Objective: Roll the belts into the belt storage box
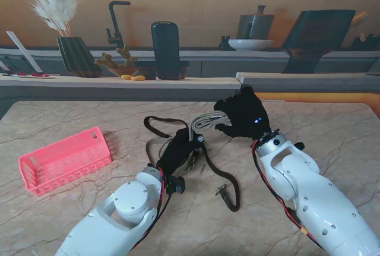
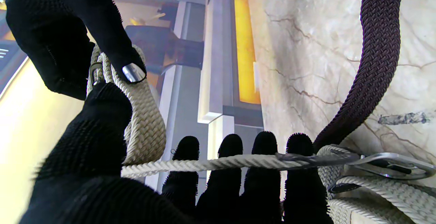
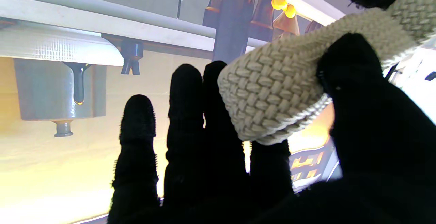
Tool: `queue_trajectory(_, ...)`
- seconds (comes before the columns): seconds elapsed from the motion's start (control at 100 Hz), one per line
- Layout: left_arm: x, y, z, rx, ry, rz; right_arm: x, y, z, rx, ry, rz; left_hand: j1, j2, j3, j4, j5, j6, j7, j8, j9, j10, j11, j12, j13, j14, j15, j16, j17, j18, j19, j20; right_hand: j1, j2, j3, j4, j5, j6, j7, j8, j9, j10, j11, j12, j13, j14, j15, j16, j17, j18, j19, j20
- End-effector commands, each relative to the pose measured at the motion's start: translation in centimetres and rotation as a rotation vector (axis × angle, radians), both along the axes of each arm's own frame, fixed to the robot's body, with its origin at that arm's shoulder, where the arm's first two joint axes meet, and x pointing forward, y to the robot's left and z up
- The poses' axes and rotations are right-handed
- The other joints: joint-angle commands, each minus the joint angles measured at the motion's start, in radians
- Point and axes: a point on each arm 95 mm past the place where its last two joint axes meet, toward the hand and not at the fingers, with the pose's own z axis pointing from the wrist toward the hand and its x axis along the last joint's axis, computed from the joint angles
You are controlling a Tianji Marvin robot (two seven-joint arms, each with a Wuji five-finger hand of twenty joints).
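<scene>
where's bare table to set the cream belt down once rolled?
Bare marble lies between the pink basket and the left hand, and right of the right hand to the table edge. Centre is crowded: cream belt and dark belt sprawl there.

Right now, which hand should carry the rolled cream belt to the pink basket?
Probably the left hand: the pink basket sits on the left side, nearer to it. Both hands hold the cream belt; the right hand pinches its rolled end farther from the basket.
</scene>
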Motion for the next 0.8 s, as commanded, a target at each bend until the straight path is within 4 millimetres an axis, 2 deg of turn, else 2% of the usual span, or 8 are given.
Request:
queue_trajectory(0.0, -0.3, -0.8, -0.1, -0.02, 0.002, 0.0, -0.1, 0.8, -0.2, 0.025, -0.002, 0.002, -0.033, -0.033, 0.007, 0.011, -0.024, -0.032, -0.029, -0.011, -0.035, -0.028, -0.035, -0.025, -0.025, -0.043, -0.007, -0.016, -0.009, -0.051, -0.016, -0.017, 0.115, 0.155, 0.156, 0.038, 0.116, -0.11, 0.231, 0.065, -0.002, 0.0, 0.049, -0.01, -0.032, -0.005, 0.023, 0.015, -0.019, 0.029, 0.027, -0.012)
queue_trajectory(0.23, -0.4, -1.7, -0.4, -0.034, 0.007, 0.012, 0.2, 2.2, -1.7, 0.122, 0.046, -0.021, -0.058, -0.031, 0.009, 0.007, -0.067, -0.034, -0.036, -0.025, -0.083, -0.039, -0.037, -0.041, -0.055, -0.056, -0.012, -0.03, -0.025, -0.097, -0.045, -0.031, 0.121, 0.159, 0.15, 0.045, 0.111, -0.097, 0.232, 0.069, -0.011, 0.013, 0.075, -0.014, -0.029, 0.003, 0.049, 0.018, -0.02, 0.035, 0.053, -0.015)
queue_trajectory(0.31, -0.3, -1.9, -0.5, -0.044, 0.001, 0.034, 0.2, 3.1, -2.4, 0.174, 0.083, -0.032, -0.075, -0.04, 0.031, 0.004, -0.111, -0.067, -0.029, -0.052, -0.113, -0.058, -0.031, -0.07, -0.063, -0.073, -0.012, -0.055, -0.012, -0.155, -0.074, -0.047, 0.126, 0.151, 0.156, 0.048, 0.114, -0.079, 0.235, 0.067, -0.011, 0.035, 0.103, -0.019, 0.005, 0.021, 0.08, 0.022, 0.004, 0.056, 0.131, 0.014)
queue_trajectory(0.4, -0.3, -2.2, -0.4, -0.06, -0.004, 0.072, 0.1, 4.1, -3.3, 0.222, 0.132, -0.037, -0.102, -0.044, 0.063, -0.002, -0.112, -0.094, -0.093, -0.12, -0.15, -0.068, -0.017, -0.097, -0.084, -0.086, -0.004, -0.087, -0.005, -0.193, -0.11, -0.063, 0.132, 0.145, 0.16, 0.048, 0.12, -0.062, 0.237, 0.063, -0.012, 0.049, 0.122, -0.024, 0.021, 0.033, 0.098, 0.028, 0.017, 0.049, 0.202, 0.053)
queue_trajectory(0.5, -0.3, -2.2, -0.3, -0.068, -0.011, 0.106, -0.1, 5.0, -4.2, 0.254, 0.173, -0.039, -0.123, -0.04, 0.073, -0.005, -0.12, -0.108, -0.148, -0.152, -0.172, -0.065, -0.004, -0.102, -0.103, -0.097, 0.006, -0.103, -0.007, -0.202, -0.121, -0.067, 0.132, 0.141, 0.167, 0.048, 0.124, -0.052, 0.237, 0.061, -0.012, 0.058, 0.13, -0.028, 0.029, 0.04, 0.104, 0.031, 0.023, 0.045, 0.244, 0.082)
queue_trajectory(0.79, -0.3, -2.4, -0.2, -0.075, -0.023, 0.176, -0.3, 7.4, -6.2, 0.322, 0.289, -0.019, -0.163, -0.039, 0.098, -0.007, -0.129, -0.102, -0.272, -0.187, -0.202, -0.068, 0.01, -0.098, -0.115, -0.102, 0.03, -0.119, -0.009, -0.199, -0.124, -0.067, 0.134, 0.128, 0.178, 0.055, 0.131, -0.036, 0.236, 0.06, -0.007, 0.074, 0.147, -0.027, 0.041, 0.05, 0.121, 0.036, 0.031, 0.044, 0.287, 0.112)
